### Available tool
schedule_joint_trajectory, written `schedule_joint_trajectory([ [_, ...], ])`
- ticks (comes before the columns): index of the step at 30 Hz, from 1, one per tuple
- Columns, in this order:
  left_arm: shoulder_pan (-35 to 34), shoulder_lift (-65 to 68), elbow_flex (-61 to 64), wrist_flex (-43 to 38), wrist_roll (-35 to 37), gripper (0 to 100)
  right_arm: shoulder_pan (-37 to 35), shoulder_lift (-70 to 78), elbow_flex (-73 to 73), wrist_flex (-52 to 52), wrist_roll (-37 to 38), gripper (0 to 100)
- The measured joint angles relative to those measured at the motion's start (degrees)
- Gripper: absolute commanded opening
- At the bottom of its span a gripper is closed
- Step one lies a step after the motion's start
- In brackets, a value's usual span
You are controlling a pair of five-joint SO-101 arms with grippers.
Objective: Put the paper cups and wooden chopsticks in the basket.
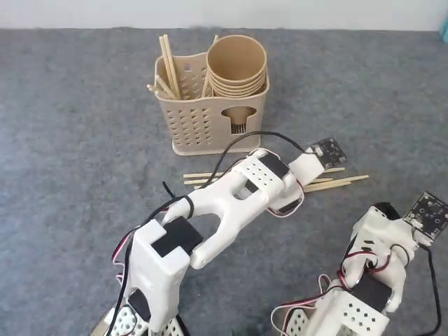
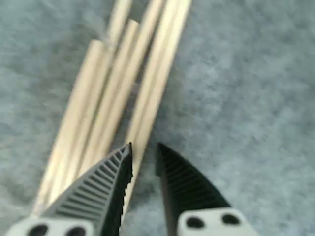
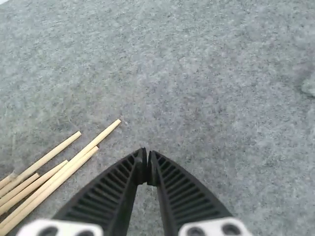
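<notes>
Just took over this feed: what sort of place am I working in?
Likely a tabletop test bench: a grey carpet-like mat, a basket holding paper cups, and loose wooden chopsticks on the mat.

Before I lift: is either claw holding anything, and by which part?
Nothing is held. The left claw is open over the loose chopsticks, gripping none; the right claw is shut, empty.
</notes>
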Motion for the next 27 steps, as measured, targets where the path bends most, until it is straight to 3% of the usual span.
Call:
schedule_joint_trajectory([
  [11, 4.7, 0.4, -0.8, 9.2, -0.1, 1, -0.3, 0.0, 0.0, 0.0, 0.0, 1.6],
  [19, 4.7, 0.0, -0.8, 7.3, 0.3, 2, -0.3, 0.0, 0.0, 0.0, 0.0, 1.6],
  [25, 4.7, -6.9, -0.4, 3.2, 1.6, 21, -0.6, 0.0, 0.0, 0.0, 0.0, 1.6],
  [27, 3.1, -7.8, 0.3, 1.5, 3.3, 23, -0.6, 0.0, 0.0, 0.0, 0.0, 1.6],
])
